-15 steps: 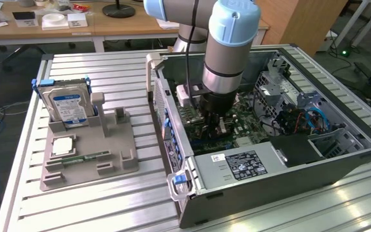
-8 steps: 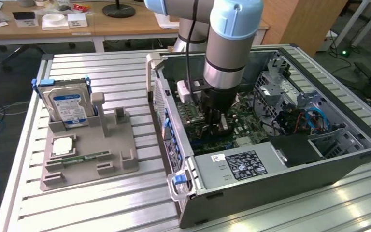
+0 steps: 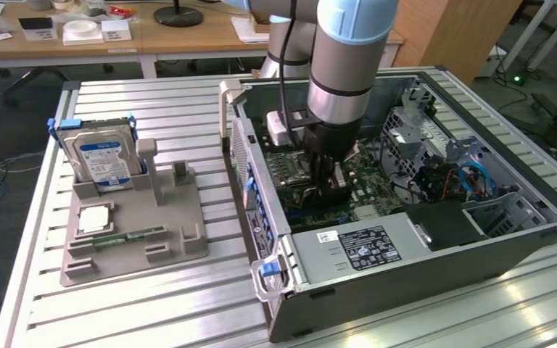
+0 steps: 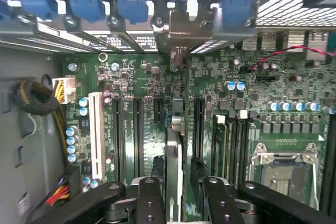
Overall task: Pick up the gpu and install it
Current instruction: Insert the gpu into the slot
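Where it stands edge-on above the motherboard (image 4: pixel 157 103), gpu (image 4: pixel 173 166) between part-open claw (image 4: pixel 176 195) fingers.

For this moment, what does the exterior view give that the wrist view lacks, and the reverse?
Exterior view alone: the grey holder with the hard drive standing in it, the slatted table, the arm reaching into the computer case.

Wrist view alone: the gripper with the gpu edge-on between its jaws, over the expansion slots, with the blue clips beyond.

Both: the green motherboard inside the case.
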`<state>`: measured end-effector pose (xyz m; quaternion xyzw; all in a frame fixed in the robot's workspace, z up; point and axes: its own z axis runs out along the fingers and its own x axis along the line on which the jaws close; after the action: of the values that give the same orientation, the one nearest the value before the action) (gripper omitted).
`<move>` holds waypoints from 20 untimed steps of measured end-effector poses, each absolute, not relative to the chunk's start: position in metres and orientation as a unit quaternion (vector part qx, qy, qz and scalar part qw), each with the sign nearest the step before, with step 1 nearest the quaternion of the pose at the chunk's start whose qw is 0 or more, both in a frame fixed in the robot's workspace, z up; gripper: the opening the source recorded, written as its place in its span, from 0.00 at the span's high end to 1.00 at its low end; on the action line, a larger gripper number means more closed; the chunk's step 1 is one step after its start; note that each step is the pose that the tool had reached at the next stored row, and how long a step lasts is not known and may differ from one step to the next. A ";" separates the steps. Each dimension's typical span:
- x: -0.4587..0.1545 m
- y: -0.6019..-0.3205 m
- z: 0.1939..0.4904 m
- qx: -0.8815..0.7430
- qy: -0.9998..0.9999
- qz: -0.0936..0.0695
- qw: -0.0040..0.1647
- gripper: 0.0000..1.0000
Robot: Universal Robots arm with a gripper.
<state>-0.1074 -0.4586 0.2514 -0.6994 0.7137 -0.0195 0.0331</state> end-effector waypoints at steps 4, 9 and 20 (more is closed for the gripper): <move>-0.107 -0.459 0.262 -0.699 0.714 -0.022 0.036 0.65; -0.107 -0.459 0.269 -0.699 0.713 -0.023 0.037 0.65; -0.107 -0.459 0.269 -0.700 0.714 -0.008 0.022 0.65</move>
<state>-0.1072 -0.4586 0.2691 -0.6996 0.7142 -0.0082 0.0215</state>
